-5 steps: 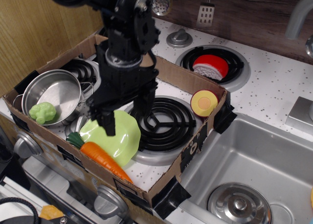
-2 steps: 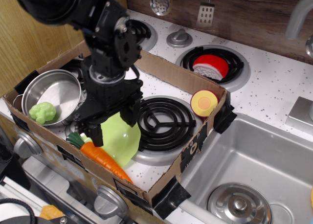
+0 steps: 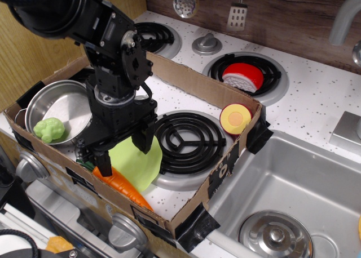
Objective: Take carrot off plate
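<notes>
The orange carrot point(image 3: 125, 186) lies along the front edge of the lime-green plate point(image 3: 138, 165), its green top at the left partly hidden by my gripper. My black gripper point(image 3: 121, 152) hangs low over the carrot's leafy end and the plate's left part, fingers spread apart, one finger point(image 3: 102, 161) at the carrot top, the other point(image 3: 141, 141) over the plate. It holds nothing.
A cardboard tray point(image 3: 223, 170) surrounds the stove burner point(image 3: 183, 137). A steel pot point(image 3: 56, 109) with a green broccoli toy point(image 3: 49, 129) stands at the left. A halved fruit toy point(image 3: 235, 117) sits at the tray's right; a red toy point(image 3: 242, 76) on the rear burner. A sink point(image 3: 293, 196) lies to the right.
My gripper has moved left and down toward the carrot's leafy end, covering more of the plate's left side. The carrot and plate have not moved.
</notes>
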{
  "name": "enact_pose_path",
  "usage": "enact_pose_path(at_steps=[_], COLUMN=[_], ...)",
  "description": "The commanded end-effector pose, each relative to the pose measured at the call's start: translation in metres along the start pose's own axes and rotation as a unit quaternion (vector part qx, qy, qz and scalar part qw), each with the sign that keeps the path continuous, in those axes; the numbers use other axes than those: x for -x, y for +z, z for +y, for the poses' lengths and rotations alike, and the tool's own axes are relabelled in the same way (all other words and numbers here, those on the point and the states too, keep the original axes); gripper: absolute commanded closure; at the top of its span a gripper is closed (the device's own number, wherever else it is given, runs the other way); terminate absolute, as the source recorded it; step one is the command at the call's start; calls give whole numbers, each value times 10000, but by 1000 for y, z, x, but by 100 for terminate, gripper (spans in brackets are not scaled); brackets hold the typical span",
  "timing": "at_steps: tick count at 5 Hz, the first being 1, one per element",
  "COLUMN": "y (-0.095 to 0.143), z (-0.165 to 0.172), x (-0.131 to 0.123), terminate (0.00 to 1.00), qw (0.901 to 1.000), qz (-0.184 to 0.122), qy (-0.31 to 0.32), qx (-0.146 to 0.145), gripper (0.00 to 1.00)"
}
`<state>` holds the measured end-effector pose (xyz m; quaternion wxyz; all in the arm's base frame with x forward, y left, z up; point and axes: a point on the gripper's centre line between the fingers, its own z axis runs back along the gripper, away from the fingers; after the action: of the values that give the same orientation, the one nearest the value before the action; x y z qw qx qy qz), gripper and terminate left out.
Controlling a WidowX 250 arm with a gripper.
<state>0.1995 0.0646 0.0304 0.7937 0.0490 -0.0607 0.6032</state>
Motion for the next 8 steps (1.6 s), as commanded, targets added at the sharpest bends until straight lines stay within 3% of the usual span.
enact_pose_path(at_steps=[1,3,4,5,6,8], y=[-6,-17,-16,-19,-20,15], z=[0,1,2,4,5,-10], x=[6,7,6,5,6,2], terminate=[0,0,0,0,0,0], qw=[9998,9982,9979,9965,9970,9982], qz=[26,-42,-16,116,186,288], qy=[97,269,299,347,265,49], qx=[145,542,578,747,702,530], gripper=[0,0,0,100,100,100])
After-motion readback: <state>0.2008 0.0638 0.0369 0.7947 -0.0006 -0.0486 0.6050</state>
